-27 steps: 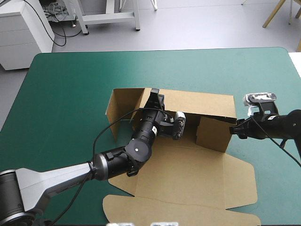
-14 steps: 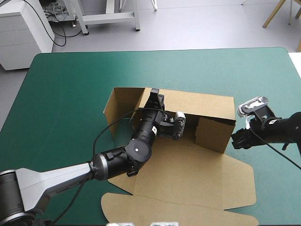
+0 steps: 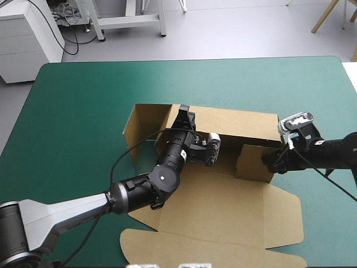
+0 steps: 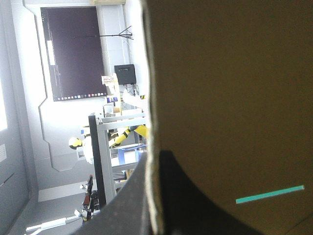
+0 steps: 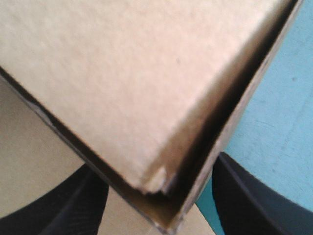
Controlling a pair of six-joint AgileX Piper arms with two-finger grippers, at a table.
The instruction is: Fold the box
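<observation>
Brown box [image 3: 223, 206] sits centre of frame on teal-green cover [image 3: 83, 111], back and left walls raised, lid flat toward bottom edge. Inside it, left gripper [image 3: 184, 113] is pinched on the back wall's rim; right gripper [image 3: 271, 162] is spread wide, straddling the right corner flap

In the high view, the upper finger of the left gripper [image 3: 185, 116] shows plainly over the raised back wall of the box [image 3: 234, 120]. The fingers of the right gripper [image 3: 271, 162] are mostly in plain sight at the right-hand wall. The near flap is cut off at the bottom edge. In the right wrist view, the box corner is blurred.
</observation>
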